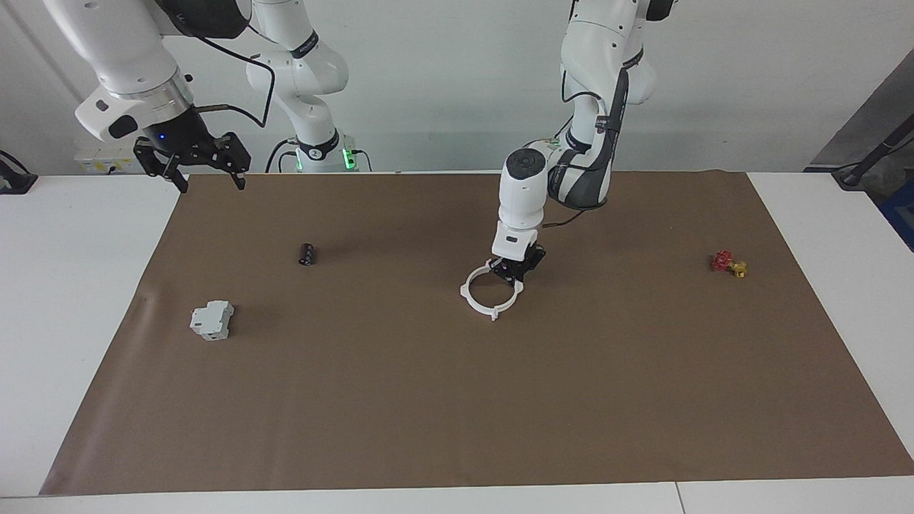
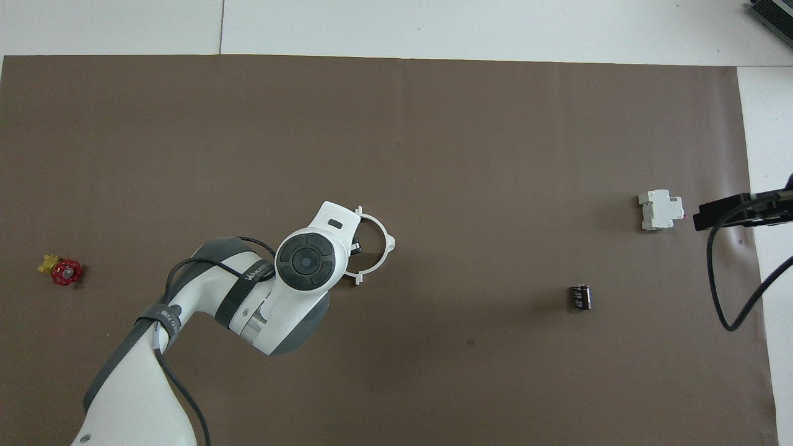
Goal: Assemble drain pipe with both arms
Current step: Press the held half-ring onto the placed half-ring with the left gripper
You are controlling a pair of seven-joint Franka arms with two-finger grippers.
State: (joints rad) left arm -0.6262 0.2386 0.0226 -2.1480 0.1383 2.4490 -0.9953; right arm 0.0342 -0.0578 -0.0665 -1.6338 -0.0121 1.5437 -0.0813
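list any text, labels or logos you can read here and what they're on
One strip of lettering on the grey band of the left arm, overhead view: blurred, not surely readable.
Grey-white block: no readable markings.
Small black cylinder: no readable markings.
Red-and-yellow valve piece, white ring: no text.

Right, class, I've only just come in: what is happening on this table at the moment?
The left gripper is down at the white drain pipe ring, at the part of its rim nearest the robots, in the middle of the brown mat. The ring looks already closed into one circle. The right gripper waits in the air, open, over the mat's edge at the right arm's end. A grey-white block, a small black cylinder and a red-and-yellow valve piece lie untouched.
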